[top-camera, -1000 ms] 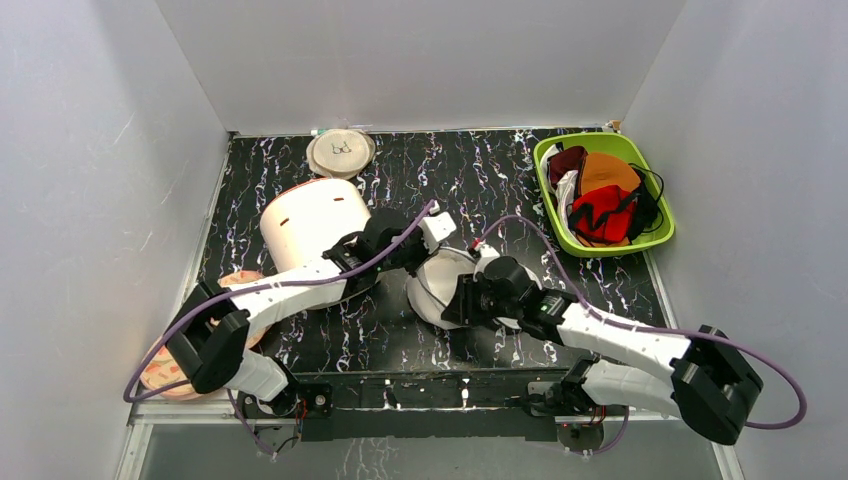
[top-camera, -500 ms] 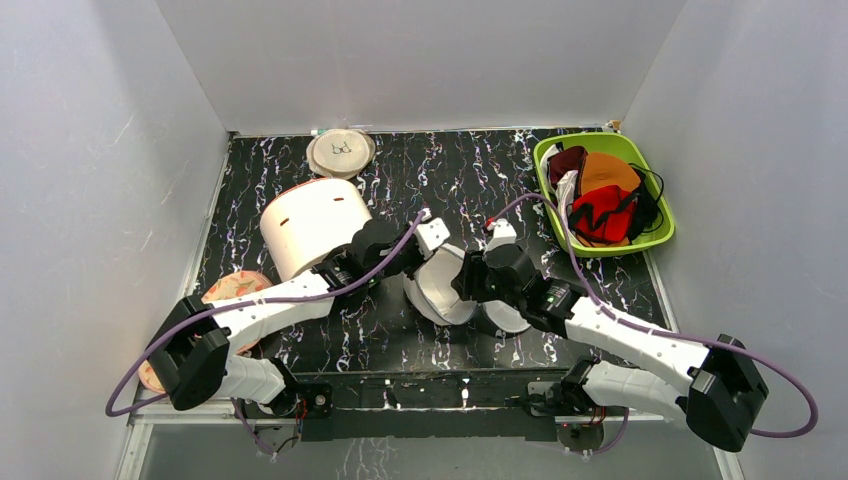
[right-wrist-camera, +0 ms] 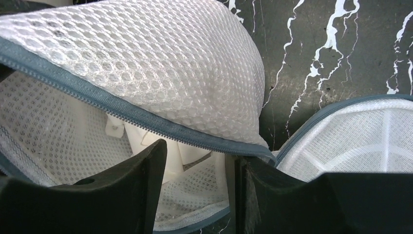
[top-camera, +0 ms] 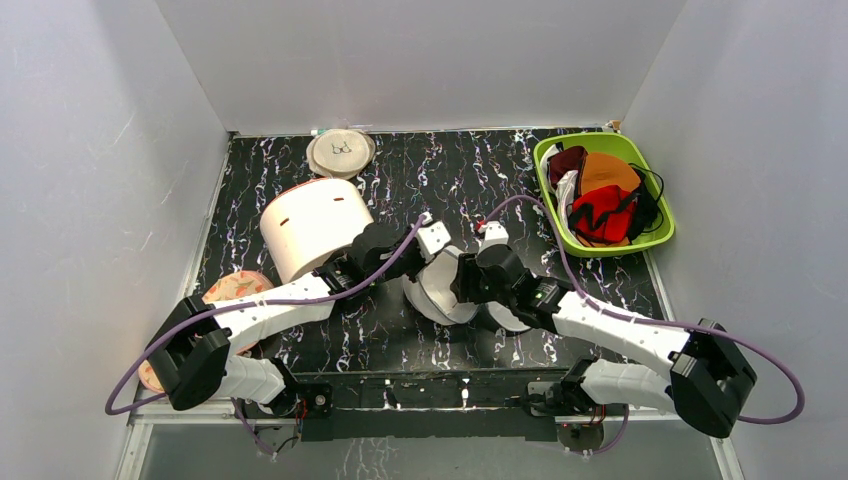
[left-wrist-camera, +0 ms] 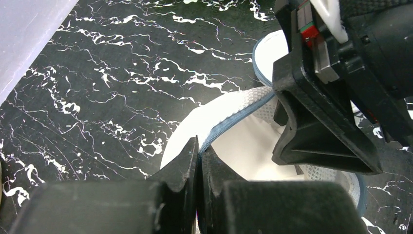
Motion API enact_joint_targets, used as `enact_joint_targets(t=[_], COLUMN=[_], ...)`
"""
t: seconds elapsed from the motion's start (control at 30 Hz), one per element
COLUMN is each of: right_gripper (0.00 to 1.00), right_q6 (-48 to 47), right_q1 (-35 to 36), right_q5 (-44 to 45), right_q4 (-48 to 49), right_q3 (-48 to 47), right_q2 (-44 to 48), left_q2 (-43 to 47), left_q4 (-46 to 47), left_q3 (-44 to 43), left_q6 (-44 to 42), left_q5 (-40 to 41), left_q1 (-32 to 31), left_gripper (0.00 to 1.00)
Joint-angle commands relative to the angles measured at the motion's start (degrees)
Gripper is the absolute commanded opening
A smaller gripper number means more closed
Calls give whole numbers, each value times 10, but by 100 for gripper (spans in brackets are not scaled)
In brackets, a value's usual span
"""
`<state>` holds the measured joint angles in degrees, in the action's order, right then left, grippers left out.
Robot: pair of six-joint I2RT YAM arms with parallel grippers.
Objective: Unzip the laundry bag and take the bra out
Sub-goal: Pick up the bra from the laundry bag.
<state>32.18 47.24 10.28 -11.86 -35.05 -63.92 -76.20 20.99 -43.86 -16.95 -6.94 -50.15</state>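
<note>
The laundry bag [top-camera: 440, 295] lies unzipped in the middle of the table, a white mesh pouch with a grey-blue zip; its second half [top-camera: 503, 318] is folded out to the right. My left gripper [top-camera: 418, 268] is shut on the zip rim [left-wrist-camera: 229, 127], pinched at the fingertips [left-wrist-camera: 198, 151]. From the right, my right gripper [top-camera: 458, 285] reaches in, and its jaws [right-wrist-camera: 199, 152] stand open under the raised zip edge [right-wrist-camera: 146, 117]. A white item shows inside the bag [right-wrist-camera: 58, 126]. The red bra [top-camera: 600, 213] lies in the green basket.
A green basket [top-camera: 547, 190] at the back right holds orange, maroon and white garments. A big cream cylinder [top-camera: 312, 225] stands beside my left arm, with a flat beige disc [top-camera: 340, 152] behind it. An orange patterned disc [top-camera: 235, 288] lies at the left edge. White walls close in three sides.
The bag was already open, and its mouth is now spread wider. My right gripper moved toward the back to the bag's mouth and opened. The left gripper kept its hold.
</note>
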Motion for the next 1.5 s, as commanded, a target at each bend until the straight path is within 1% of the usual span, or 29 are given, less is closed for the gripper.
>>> enact_joint_targets(t=[0.0,0.1,0.3,0.4,0.5,0.57,0.73,1.0,1.07,1.17,1.23,1.4,1.47], right_gripper=[46,47,49,49,55,57,61,69,69,65,60,57,53], right_q6=[-12,2,-6,-16,-45,-57,-55,-48,-45,-36,-28,-32,-38], right_q1=[0,0,0,0,0,0,0,0,0,0,0,0,0], right_q5=[35,59,66,89,101,101,94,98,89,76,80,88,90], right_q4=[57,65,113,103,109,106,139,139,152,197,216,234,234], right_q3=[-18,-21,-11,-20,-13,-10,17,25,31,47,57,60,56], right_q2=[-4,-12,-31,-40,-54,-64,-58,-65,-68,-74,-80,-95,-101], left_q2=[8,6,6,6,4,2,4,9,10,9,9,8,6], left_q4=[19,16,11,9,3,-2,-4,-4,-4,-5,-6,-6,-7], left_q3=[-11,-13,-18,-18,-22,-25,-25,-26,-26,-27,-27,-27,-29], left_q6=[4,3,3,4,4,0,-1,-1,0,2,2,1,2], left_q5=[-23,-25,-29,-31,-33,-31,-26,-30,-32,-36,-36,-36,-38], left_q1=[-6,-8,-13,-15,-15,-16,-16,-17,-16,-17,-18,-21,-21], left_gripper=[0,0,0,0,0,0,0,0,0,0,0,0,0])
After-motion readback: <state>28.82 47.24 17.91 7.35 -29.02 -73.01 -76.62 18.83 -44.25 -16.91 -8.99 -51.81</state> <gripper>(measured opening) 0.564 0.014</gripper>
